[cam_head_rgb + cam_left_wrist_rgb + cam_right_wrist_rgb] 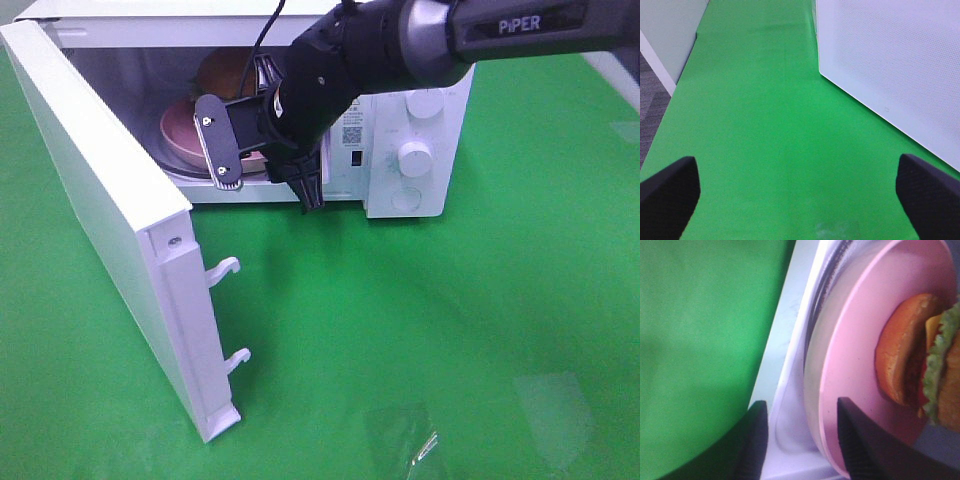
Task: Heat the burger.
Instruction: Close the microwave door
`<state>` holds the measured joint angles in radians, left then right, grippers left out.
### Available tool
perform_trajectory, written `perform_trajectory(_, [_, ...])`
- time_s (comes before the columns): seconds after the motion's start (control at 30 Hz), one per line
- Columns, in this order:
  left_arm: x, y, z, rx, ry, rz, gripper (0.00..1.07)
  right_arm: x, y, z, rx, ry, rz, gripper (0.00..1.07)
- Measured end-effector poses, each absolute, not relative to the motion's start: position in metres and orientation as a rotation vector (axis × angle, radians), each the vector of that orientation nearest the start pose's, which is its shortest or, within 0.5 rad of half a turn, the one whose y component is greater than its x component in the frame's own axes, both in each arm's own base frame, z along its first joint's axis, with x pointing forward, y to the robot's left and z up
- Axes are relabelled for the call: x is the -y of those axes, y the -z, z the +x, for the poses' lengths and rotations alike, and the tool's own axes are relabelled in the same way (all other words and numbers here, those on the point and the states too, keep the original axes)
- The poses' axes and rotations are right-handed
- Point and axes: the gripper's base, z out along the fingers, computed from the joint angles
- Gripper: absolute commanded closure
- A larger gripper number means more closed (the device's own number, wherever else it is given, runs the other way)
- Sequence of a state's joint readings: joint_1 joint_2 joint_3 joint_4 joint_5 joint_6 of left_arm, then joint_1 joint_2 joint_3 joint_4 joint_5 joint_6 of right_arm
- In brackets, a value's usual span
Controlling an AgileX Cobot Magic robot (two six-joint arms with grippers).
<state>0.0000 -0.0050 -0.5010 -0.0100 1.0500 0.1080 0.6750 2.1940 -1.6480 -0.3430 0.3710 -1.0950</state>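
The burger [225, 73] sits on a round pink plate [178, 135] inside the open microwave [420, 190]. In the right wrist view the burger [917, 355] shows its brown bun and green lettuce, set toward the far side of the plate [855, 350]. My right gripper [270, 195] is at the oven's opening. Its fingers stand apart, open, on either side of the plate's near rim [802, 440], and one finger [860, 445] overlaps the plate. My left gripper [797, 210] is wide open and empty above the green mat, out of the high view.
The microwave door [100, 200] swings out to the left, latch hooks [225, 268] sticking out. Two white knobs [413, 157] sit on the control panel. A glass turntable [812, 360] lies under the plate. The door's white panel [900, 65] stands beside my left gripper. Green mat [450, 340] covers the table.
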Motion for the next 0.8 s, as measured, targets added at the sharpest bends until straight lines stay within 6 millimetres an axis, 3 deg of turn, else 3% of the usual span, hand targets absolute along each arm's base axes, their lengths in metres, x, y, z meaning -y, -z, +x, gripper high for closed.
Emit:
perform_trajectory(0.47, [0.001,-0.278,-0.005,-2.025,-0.056,0.111,0.07,-0.274,-0.183,0.357,-1.272,0.461,-2.093,0.49])
perform_trajectory(0.8, [0.001,-0.278,-0.005,-2.025,-0.056,0.110,0.07,-0.253,-0.204,0.324,-1.418,0.313,-1.842,0.24])
